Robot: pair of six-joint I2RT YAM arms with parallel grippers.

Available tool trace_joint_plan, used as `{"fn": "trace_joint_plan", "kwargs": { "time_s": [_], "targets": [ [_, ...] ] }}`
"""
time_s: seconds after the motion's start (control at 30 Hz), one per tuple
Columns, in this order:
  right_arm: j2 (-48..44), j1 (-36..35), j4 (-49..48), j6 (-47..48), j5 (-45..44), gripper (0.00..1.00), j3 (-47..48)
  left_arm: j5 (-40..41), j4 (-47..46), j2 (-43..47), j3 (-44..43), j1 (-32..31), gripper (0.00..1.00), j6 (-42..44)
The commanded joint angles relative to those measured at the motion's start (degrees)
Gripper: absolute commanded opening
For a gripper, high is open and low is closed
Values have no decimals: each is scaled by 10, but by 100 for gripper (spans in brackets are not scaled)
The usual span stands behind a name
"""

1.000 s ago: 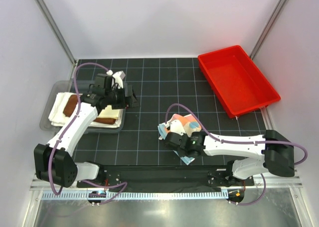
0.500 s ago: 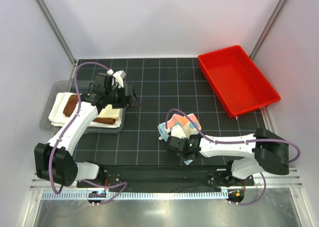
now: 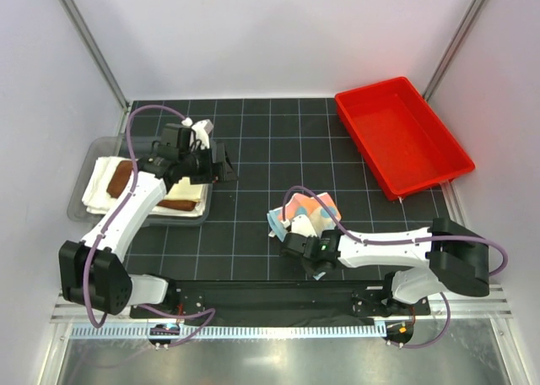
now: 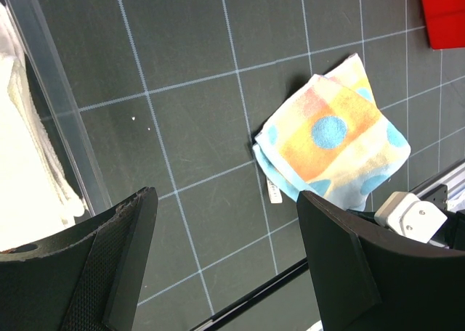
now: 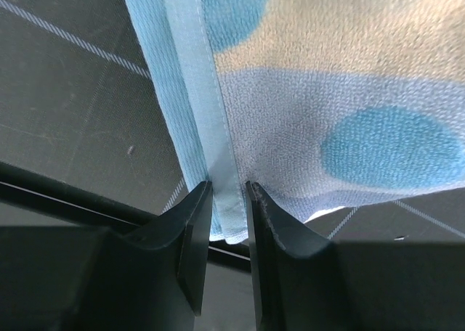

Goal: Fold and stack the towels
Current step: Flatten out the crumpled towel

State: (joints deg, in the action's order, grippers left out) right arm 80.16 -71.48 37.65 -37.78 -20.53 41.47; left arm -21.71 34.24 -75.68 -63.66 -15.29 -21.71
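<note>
1. The pastel towel point(image 3: 308, 209) is laid folded on the tabletop point(image 3: 253, 149)
2. Its hem is straddled by the slightly parted right tool point(image 5: 229, 207); the left tool point(image 4: 225, 200) is spread, empty
3. The cloth is judged limp, best pinched at a corner

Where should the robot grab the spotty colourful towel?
By its light-blue hemmed edge, coming in low from the near side. The towel lies folded flat on the mat, so that hem is probably the easiest lip to pinch; the right tool is lined up on it.

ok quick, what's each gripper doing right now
Left gripper: open, holding nothing.
Right gripper: jaws narrowly apart around the blue edge of the pastel towel; whether it grips cannot be told.
</note>
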Motion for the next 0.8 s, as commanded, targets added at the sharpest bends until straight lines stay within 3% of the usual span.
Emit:
{"fn": "trace_joint_plan", "kwargs": {
  "time_s": [0.0,0.17,0.27,0.4,0.6,0.7,0.77],
  "targets": [
    [-8,-5,-14,-27,-1,33,-12,-14,0,-4,-24,1,82,11],
    [-10,-6,-19,-33,-5,33,-18,-15,0,-8,-24,0,81,11],
    [-12,-7,-15,-35,-12,23,-17,-14,-1,-8,-24,1,81,13],
    [-31,-7,11,-35,-25,1,2,-31,-14,-9,-28,0,79,29],
    [-68,-7,86,-52,-48,1,59,-43,-40,-25,-63,-4,80,70],
    [-88,4,126,-30,-64,1,112,-92,-95,-46,-72,-7,77,149],
    [-105,50,132,-2,-38,1,144,-143,-119,-62,-69,-11,77,187]
  ]
}}
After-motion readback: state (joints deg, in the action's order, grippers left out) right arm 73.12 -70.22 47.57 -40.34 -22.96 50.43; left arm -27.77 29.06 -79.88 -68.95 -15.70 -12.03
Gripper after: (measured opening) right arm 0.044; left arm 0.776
